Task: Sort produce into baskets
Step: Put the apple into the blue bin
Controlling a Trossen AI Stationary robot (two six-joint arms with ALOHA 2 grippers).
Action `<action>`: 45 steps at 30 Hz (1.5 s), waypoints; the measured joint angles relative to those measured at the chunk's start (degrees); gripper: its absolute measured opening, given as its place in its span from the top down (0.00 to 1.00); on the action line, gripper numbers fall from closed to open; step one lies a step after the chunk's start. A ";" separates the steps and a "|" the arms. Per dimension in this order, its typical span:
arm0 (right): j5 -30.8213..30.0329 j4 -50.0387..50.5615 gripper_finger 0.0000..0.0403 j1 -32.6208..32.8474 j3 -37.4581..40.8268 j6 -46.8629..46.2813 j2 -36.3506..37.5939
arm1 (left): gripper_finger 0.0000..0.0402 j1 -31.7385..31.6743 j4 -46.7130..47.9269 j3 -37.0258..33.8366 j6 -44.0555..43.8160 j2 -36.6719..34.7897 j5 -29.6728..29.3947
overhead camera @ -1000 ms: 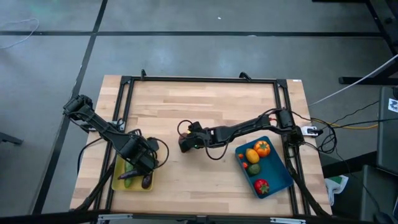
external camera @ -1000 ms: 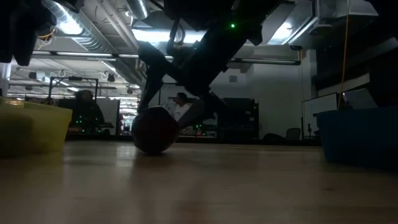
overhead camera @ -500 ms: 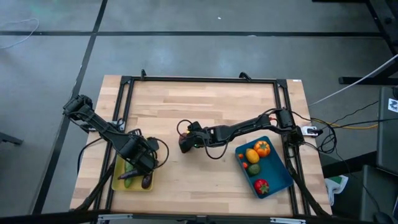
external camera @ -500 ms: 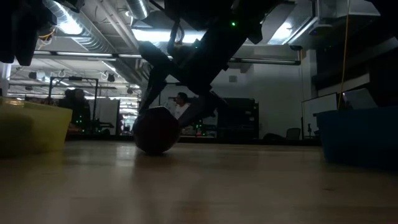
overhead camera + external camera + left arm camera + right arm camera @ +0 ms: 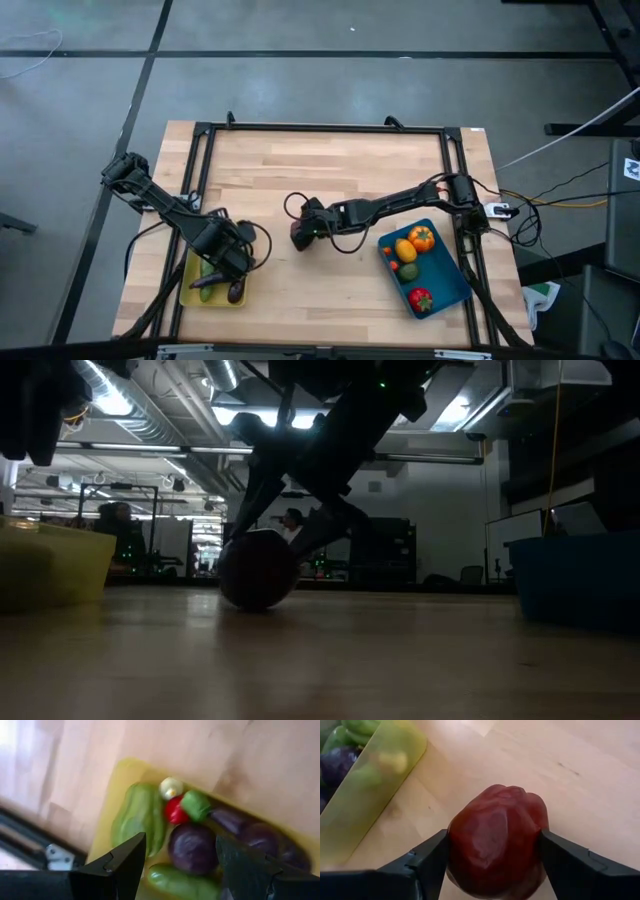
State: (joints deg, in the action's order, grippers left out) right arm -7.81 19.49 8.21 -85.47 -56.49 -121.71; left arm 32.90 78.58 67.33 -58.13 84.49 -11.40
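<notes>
Right wrist view gives the closest look at the apple [image 5: 495,842]: dark red, faceted and glossy, sitting on the table [image 5: 580,780] with the right gripper [image 5: 492,857] astride it. Both fingers [image 5: 427,862] press its sides — the jaws are closed onto the apple, held fairly wide by its girth. One corner of the yellow basket [image 5: 375,795] shows in that view, near the apple but apart from it.

High view places all this on the table [image 5: 330,170]. The right gripper [image 5: 300,232] lies at mid-table with only a sliver of the apple [image 5: 299,238] showing under it. The blue basket [image 5: 452,283] sits at the right, holding an orange [image 5: 405,250], an orange pepper [image 5: 422,238], a red pepper [image 5: 420,299] and smaller pieces.

Low view confirms what the overhead cannot — the apple [image 5: 257,568] rests on the tabletop, a dark round shape under the arm.

Left wrist view looks into the yellow basket [image 5: 112,795]: a green pepper [image 5: 137,817], a small red piece [image 5: 173,811], a round purple eggplant [image 5: 192,847], a long eggplant [image 5: 250,835] and a cucumber [image 5: 180,882]. The left gripper [image 5: 180,870] hangs over the basket, jaws partly open, gripping nothing.
</notes>
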 joint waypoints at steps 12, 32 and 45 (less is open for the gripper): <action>6.41 0.40 0.31 0.00 0.07 0.18 0.07 | 0.41 0.00 -22.12 0.00 12.12 0.29 -12.52; 23.45 -3.12 0.31 0.09 0.28 2.92 -0.14 | 0.41 -1.09 -48.84 -10.50 22.65 11.18 -17.45; 24.91 -5.93 0.31 0.03 0.37 5.95 -0.15 | 0.41 -1.09 -54.00 -10.64 25.14 14.32 -17.53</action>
State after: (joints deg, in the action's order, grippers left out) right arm 17.10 13.55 8.24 -85.10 -50.54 -121.86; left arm 31.81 24.58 56.69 -32.99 98.81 -28.93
